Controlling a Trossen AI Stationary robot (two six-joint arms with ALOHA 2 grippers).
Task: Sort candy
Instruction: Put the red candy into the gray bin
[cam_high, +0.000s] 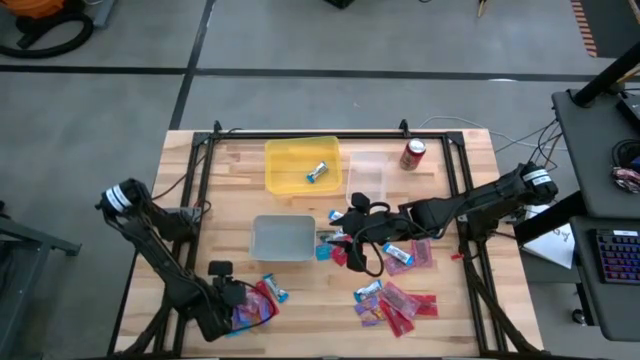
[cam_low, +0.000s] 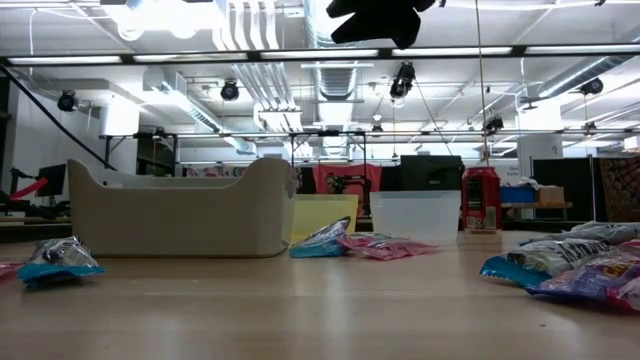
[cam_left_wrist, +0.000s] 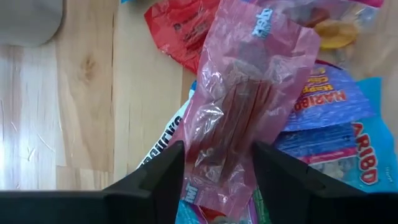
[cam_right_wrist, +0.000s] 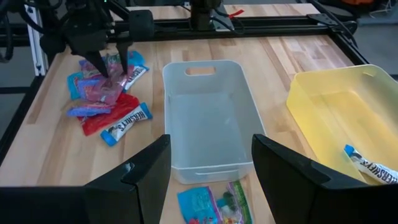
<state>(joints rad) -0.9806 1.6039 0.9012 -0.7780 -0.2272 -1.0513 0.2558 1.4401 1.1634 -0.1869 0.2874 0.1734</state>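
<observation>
Wrapped candy lies in three heaps: near left (cam_high: 258, 300), near right (cam_high: 395, 300) and centre right (cam_high: 410, 255). My left gripper (cam_left_wrist: 219, 180) is open and points down over the near-left heap. Its fingers stand on either side of a see-through red packet of sticks (cam_left_wrist: 242, 106) that lies on top of blue and red packets. My right gripper (cam_right_wrist: 208, 186) is open and empty, and hovers by the grey bin's (cam_right_wrist: 208, 115) right end. In the right wrist view the left gripper (cam_right_wrist: 106, 59) shows over its heap. A blue-and-silver mini bar (cam_high: 317, 172) lies in the yellow bin (cam_high: 302, 165). My left gripper comes from above at the red packet's one end (cam_left_wrist: 214, 168), with its fingers across the packet's width. The packet fills the gap between the fingers (cam_left_wrist: 165, 180). I cannot tell whether they touch it.
A clear bin (cam_high: 365, 180) stands right of the yellow one, and a red soda can (cam_high: 413, 153) stands near the far edge. The grey bin (cam_high: 283, 237) holds nothing that shows. A blue packet (cam_right_wrist: 205, 208) lies just off its right end. Bare wood lies on the table's left (cam_high: 190, 220).
</observation>
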